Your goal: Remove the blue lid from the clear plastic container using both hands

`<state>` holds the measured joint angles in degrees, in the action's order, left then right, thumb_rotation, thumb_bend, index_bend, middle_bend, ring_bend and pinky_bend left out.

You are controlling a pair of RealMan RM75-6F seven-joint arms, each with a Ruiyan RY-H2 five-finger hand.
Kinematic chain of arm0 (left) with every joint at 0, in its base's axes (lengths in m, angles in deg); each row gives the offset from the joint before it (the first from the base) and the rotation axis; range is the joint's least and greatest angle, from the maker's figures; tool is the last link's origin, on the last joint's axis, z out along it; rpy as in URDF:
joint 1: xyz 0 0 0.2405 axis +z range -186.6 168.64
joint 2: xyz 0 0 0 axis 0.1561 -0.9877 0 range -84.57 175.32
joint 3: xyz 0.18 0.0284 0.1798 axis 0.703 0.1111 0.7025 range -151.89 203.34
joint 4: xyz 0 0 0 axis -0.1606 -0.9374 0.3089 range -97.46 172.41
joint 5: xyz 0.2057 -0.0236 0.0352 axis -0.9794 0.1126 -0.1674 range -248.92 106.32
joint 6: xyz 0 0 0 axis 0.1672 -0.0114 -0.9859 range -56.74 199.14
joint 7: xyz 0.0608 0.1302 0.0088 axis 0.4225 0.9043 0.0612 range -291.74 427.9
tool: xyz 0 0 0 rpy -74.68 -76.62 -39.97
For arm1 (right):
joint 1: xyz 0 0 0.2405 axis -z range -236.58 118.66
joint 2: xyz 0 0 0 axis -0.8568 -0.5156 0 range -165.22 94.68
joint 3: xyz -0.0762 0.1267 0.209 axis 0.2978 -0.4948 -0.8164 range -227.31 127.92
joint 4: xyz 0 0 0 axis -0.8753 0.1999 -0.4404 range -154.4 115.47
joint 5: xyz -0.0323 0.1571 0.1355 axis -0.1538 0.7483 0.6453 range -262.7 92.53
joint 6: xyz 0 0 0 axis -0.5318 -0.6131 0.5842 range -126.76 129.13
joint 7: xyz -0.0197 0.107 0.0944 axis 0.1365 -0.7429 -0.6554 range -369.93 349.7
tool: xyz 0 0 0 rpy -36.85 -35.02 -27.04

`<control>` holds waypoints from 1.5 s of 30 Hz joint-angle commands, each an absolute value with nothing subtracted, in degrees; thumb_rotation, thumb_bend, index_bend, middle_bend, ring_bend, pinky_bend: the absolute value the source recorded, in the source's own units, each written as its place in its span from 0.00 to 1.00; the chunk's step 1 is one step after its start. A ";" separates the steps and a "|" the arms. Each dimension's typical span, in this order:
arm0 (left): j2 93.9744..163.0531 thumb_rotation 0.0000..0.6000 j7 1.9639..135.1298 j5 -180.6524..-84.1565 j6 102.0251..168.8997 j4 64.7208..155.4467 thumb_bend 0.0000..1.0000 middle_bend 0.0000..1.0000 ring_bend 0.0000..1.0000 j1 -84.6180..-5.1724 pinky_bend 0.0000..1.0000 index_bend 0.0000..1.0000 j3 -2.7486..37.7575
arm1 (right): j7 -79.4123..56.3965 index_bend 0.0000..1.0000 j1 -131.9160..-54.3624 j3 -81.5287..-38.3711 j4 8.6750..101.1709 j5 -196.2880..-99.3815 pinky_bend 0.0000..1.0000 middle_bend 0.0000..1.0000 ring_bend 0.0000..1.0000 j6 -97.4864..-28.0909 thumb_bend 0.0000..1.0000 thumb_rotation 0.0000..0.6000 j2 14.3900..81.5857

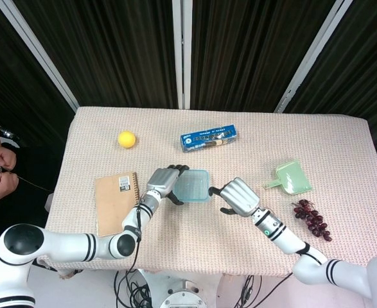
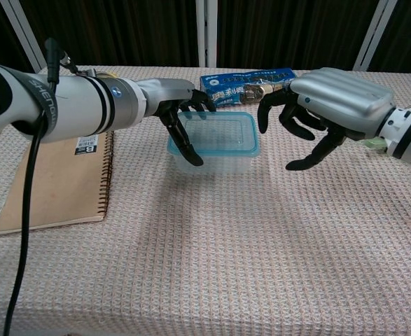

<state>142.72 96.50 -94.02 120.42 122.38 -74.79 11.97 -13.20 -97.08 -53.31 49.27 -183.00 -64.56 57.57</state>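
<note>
Now right hand beside lid

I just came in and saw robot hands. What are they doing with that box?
The robot is trying to take the blue lid off a clear plastic container. Its left hand grips the container's left side, fingers curled over the edge. Its right hand hovers open just to the right, not touching. The lid is still on. A notebook, yellow ball, snack box, green scoop and grapes lie around.
</note>
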 commanded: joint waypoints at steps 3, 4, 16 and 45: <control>142.76 1.00 96.25 -94.23 120.17 122.28 0.00 0.36 0.25 -74.78 0.33 0.33 12.08 | -15.53 0.44 -99.05 -53.48 45.98 -182.93 0.96 0.83 0.85 -63.92 0.00 1.00 60.90; 142.76 1.00 96.25 -94.26 120.10 122.29 0.00 0.36 0.25 -74.79 0.33 0.33 12.16 | -16.05 0.44 -99.46 -53.52 45.40 -183.01 0.96 0.84 0.86 -63.92 0.00 1.00 61.42; 142.10 1.00 95.44 -94.71 119.89 123.47 0.00 0.36 0.25 -74.42 0.33 0.32 12.52 | -16.97 0.45 -101.78 -53.61 43.30 -182.06 0.98 0.85 0.87 -62.90 0.00 1.00 63.02; 140.68 1.00 92.20 -95.64 116.70 124.30 0.00 0.35 0.25 -74.13 0.32 0.32 13.41 | -28.68 0.47 -105.02 -50.45 35.63 -186.31 0.98 0.85 0.87 -68.63 0.00 1.00 63.91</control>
<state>140.69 92.23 -95.60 116.73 124.33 -74.12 13.38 -28.51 -104.87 -50.57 35.81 -186.14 -68.42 63.86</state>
